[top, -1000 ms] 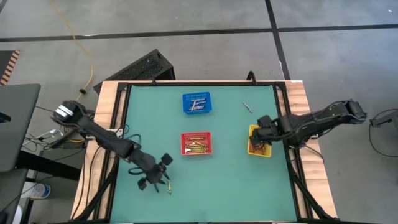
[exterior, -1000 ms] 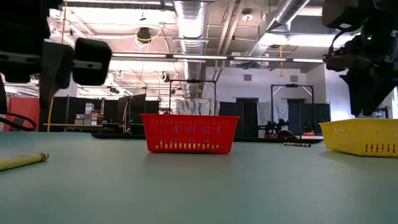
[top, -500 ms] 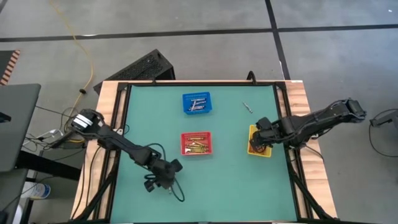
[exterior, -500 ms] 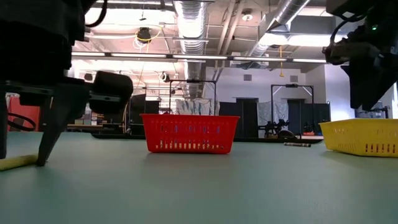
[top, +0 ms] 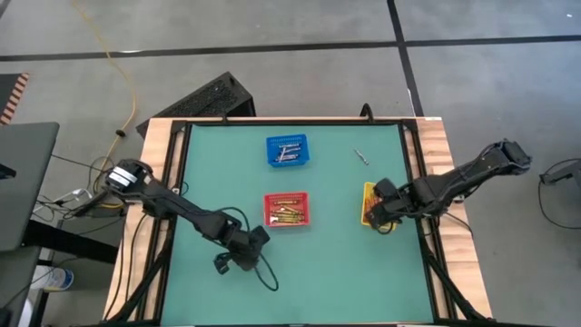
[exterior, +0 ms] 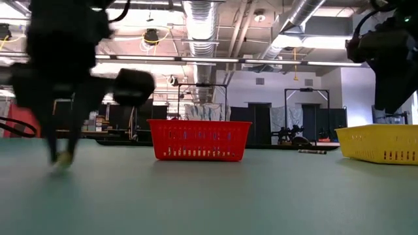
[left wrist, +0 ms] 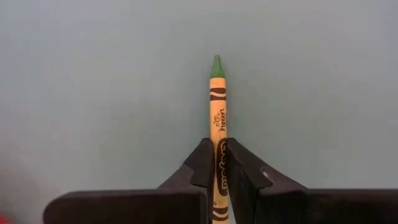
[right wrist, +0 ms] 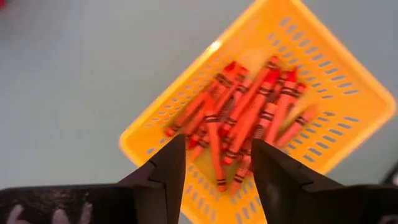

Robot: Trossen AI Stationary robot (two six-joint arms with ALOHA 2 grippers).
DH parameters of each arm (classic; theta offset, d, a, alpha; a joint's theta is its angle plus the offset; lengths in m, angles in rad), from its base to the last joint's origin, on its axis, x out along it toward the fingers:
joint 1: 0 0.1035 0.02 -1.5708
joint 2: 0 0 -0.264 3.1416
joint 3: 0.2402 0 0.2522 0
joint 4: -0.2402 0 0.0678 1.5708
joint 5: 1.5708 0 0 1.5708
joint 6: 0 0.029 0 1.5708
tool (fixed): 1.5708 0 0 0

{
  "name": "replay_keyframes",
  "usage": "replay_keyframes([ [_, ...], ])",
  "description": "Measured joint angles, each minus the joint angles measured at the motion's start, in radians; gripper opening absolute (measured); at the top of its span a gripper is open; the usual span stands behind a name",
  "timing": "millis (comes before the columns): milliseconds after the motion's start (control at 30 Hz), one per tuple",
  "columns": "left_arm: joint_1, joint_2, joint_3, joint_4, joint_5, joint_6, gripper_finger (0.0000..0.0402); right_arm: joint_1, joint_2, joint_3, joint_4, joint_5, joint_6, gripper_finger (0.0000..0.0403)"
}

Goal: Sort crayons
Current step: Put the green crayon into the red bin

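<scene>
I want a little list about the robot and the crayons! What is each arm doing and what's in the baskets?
left gripper: jaws shut on a green-tipped crayon, near the table's front left
right gripper: jaws open, over the yellow basket
yellow basket: holds orange-red crayons
red basket: middle of table, crayons inside
blue basket: far side, a few crayons inside
loose crayon: on the mat, far right
</scene>
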Motion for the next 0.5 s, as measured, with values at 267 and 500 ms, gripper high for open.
replay_keyframes([
  [267,0.05,-0.13,0.132,-0.094,0.024,-0.003,0.0005,0.077,0.0,0.0,0.082,0.049,0.001,0.0176],
  [500,0.131,-0.199,0.153,0.059,0.057,-0.098,0.0008,0.136,0.0,0.0,0.154,0.214,-0.004,0.0176],
])
